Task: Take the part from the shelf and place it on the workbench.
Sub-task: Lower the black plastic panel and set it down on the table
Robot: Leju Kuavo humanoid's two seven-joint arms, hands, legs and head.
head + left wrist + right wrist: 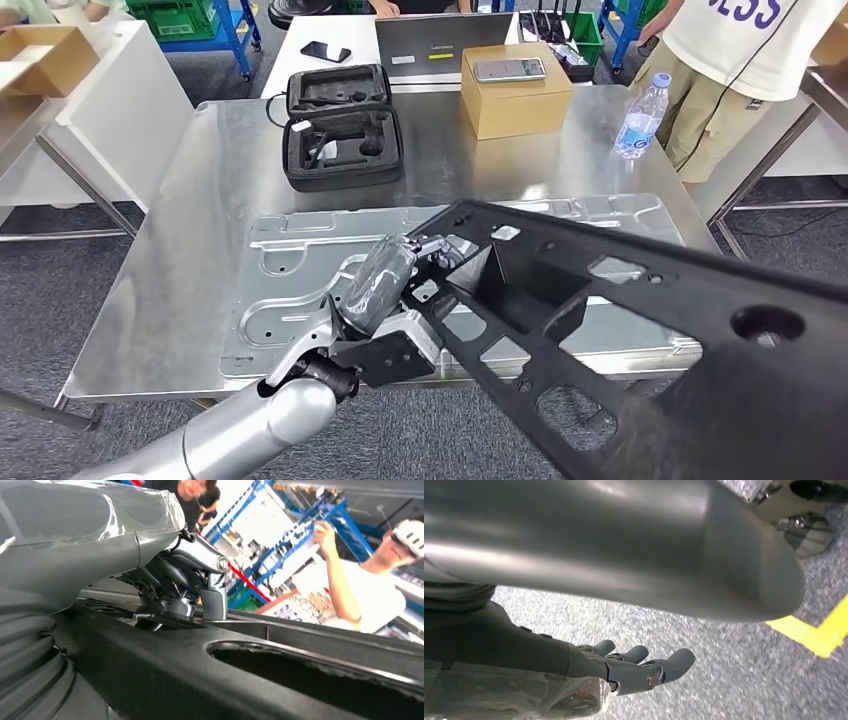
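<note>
A large black part [640, 330], a flat frame with several cut-outs, hangs tilted over the front right of the steel workbench [190, 220]. My left hand [400, 285] grips its near left end, just above a pressed silver sheet-metal panel [300, 270] lying on the bench. In the left wrist view the fingers [185, 580] clamp the edge of the black part [200, 680]. My right hand [634, 670] hangs above the speckled floor, its fingers straight and holding nothing.
At the back of the bench lie an open black foam case [343, 125], a cardboard box [515, 100] with a phone on it, and a water bottle [640, 118]. A person [730, 60] stands at the far right corner. A white table [110, 90] stands to the left.
</note>
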